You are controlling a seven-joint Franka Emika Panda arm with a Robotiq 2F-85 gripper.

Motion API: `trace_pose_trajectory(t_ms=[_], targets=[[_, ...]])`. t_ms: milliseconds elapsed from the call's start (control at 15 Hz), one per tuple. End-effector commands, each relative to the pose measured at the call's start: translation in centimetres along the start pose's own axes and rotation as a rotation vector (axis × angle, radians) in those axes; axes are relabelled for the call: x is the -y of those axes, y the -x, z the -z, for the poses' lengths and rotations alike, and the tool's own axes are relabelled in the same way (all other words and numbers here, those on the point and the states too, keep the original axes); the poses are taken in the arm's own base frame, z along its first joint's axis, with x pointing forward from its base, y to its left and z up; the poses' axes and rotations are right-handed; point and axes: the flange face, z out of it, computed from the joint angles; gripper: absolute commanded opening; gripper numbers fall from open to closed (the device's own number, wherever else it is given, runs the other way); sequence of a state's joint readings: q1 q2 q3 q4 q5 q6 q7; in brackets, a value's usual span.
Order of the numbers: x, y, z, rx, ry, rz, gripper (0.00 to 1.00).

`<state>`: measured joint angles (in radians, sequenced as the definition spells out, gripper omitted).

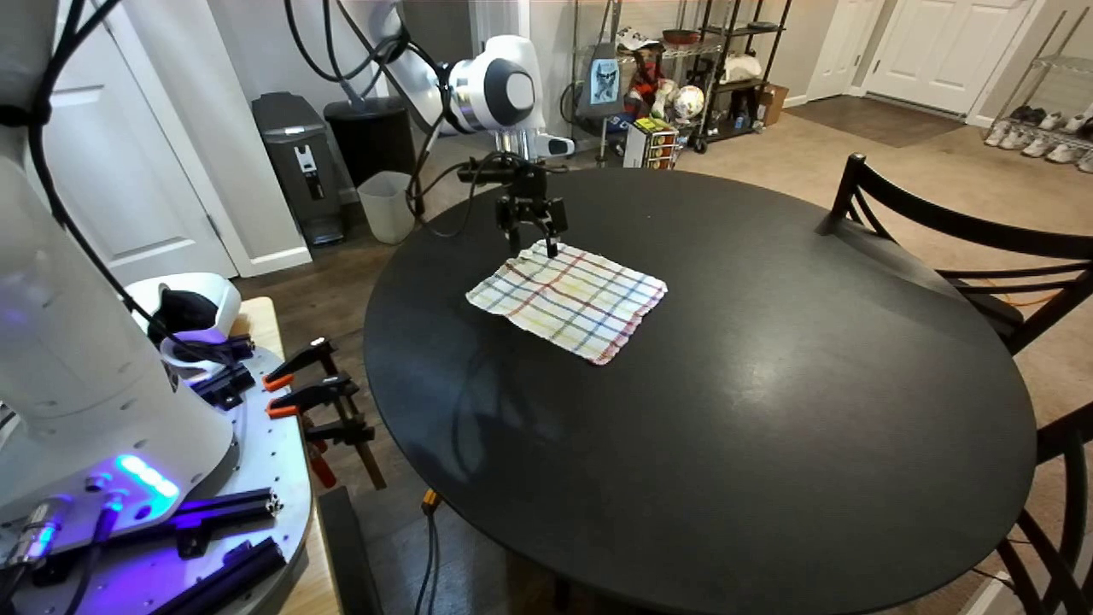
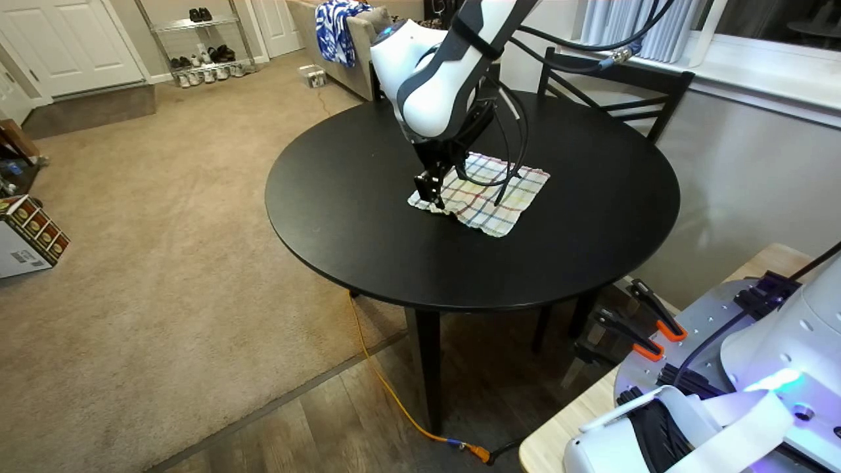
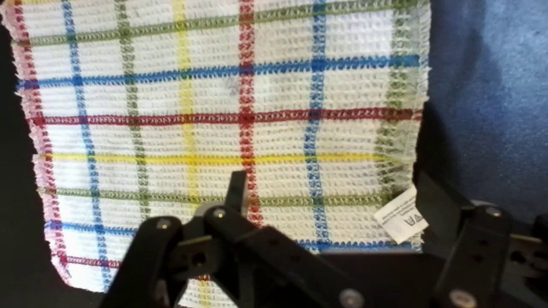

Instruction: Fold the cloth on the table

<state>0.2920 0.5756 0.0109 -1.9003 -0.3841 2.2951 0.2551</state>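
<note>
The cloth (image 1: 581, 299) lies flat and spread out on the black round table (image 1: 726, 444), near its edge. It also shows in an exterior view (image 2: 486, 213), partly behind the arm and its cables. In the wrist view the cloth (image 3: 278, 141) fills most of the picture, and a white label (image 3: 402, 216) sticks out at its right edge. My gripper (image 3: 329, 184) is open and empty over that edge: the left finger over the cloth, the right finger at or just past the border. It also shows in both exterior views (image 1: 533, 243) (image 2: 448, 190), low at a cloth corner. I cannot tell whether the fingertips touch.
Black chairs (image 1: 965, 222) stand around the table's far side. The robot base (image 1: 94, 410) sits on a wooden-topped stand with clamps (image 1: 312, 393) beside the table. A cable loop (image 2: 522, 131) hangs from the arm over the cloth.
</note>
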Motion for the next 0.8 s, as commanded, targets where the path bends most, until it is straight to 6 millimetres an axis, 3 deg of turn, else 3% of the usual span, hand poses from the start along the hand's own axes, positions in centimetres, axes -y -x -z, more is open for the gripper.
trace_pose_trajectory(t_ms=[0,733], targets=[[0.1,2.0,0.4,0.015,-0.01,0.036,1.0],[0.1,3.1,-1.1,-0.032,0.047,0.065,1.0]])
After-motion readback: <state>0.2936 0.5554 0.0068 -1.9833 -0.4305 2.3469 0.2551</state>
